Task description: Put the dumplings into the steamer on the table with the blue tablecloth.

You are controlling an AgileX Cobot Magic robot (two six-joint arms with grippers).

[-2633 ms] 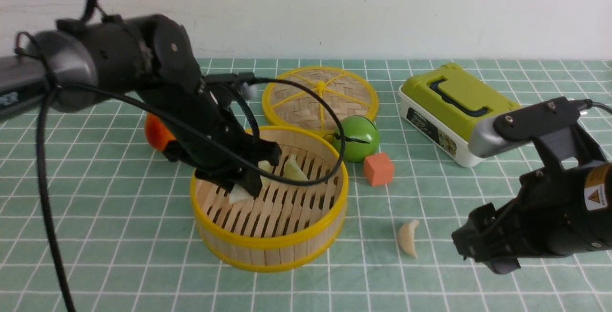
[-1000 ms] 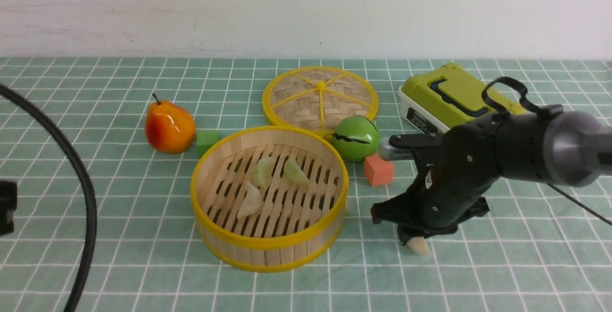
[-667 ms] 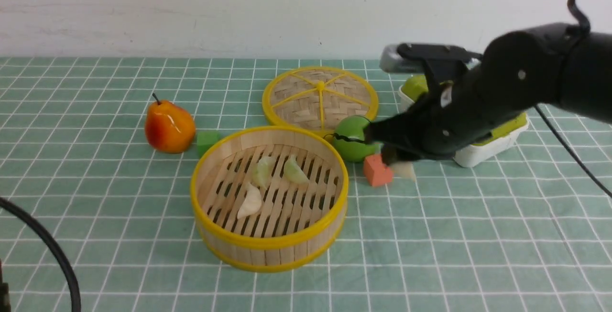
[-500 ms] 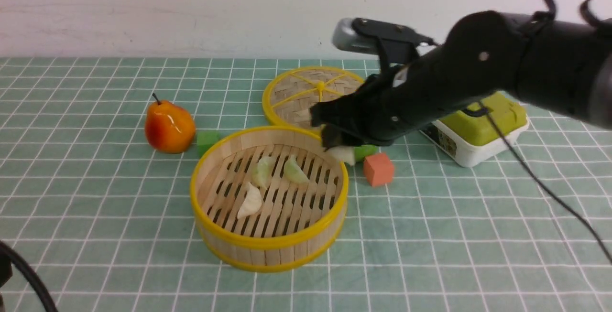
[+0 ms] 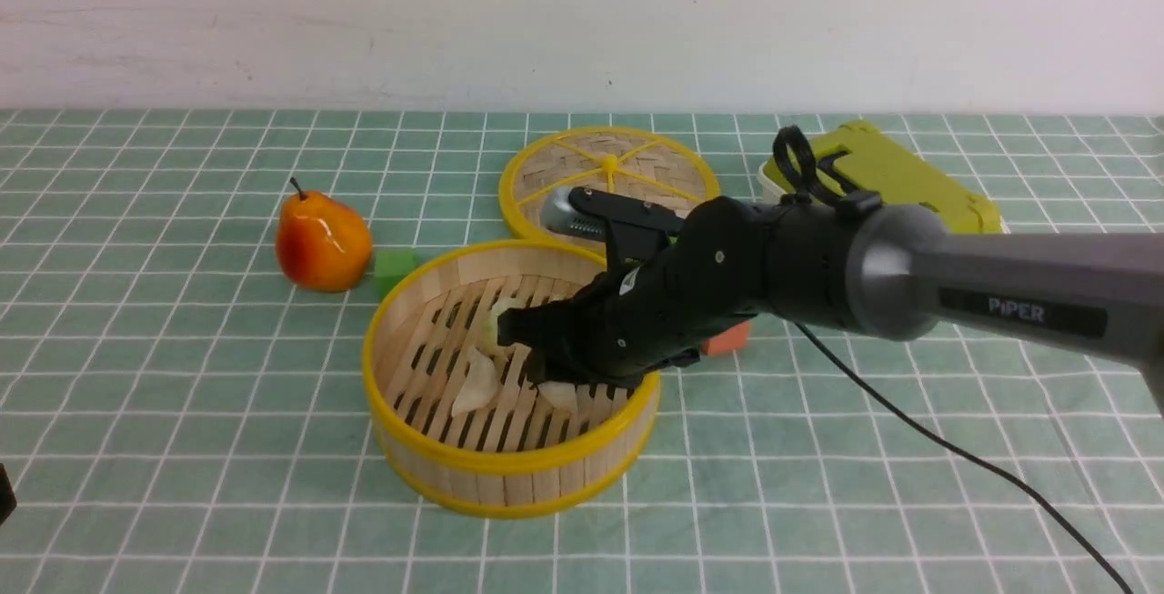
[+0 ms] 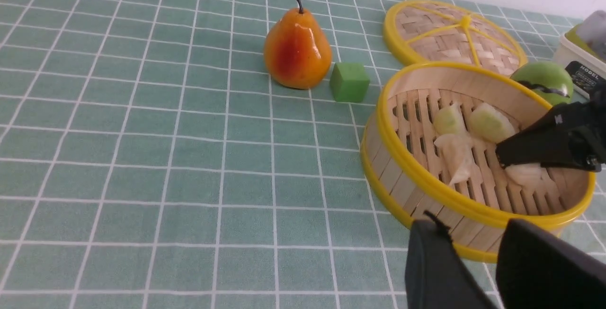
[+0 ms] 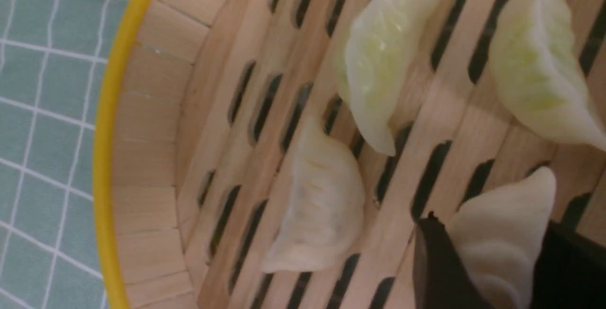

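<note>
My right end effector (image 5: pixel 546 374), its arm (image 5: pixel 1000 303) marked PiPER, sits in the steamer (image 5: pixel 509 483), fingers (image 7: pixel 431 271) flanking a whitish dumpling (image 7: pixel 502 214); gripped or not, I cannot tell. Three other dumplings (image 7: pixel 378 58) lie beside it. My left end effector (image 6: pixel 473 233) gapes, empty.

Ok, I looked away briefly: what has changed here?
The right gripper took the last dumpling off the cloth and carried it left into the steamer; the left gripper set a whitish one down in it and withdrew. The two greenish dumplings, pear, green cube and lid stayed put.
</note>
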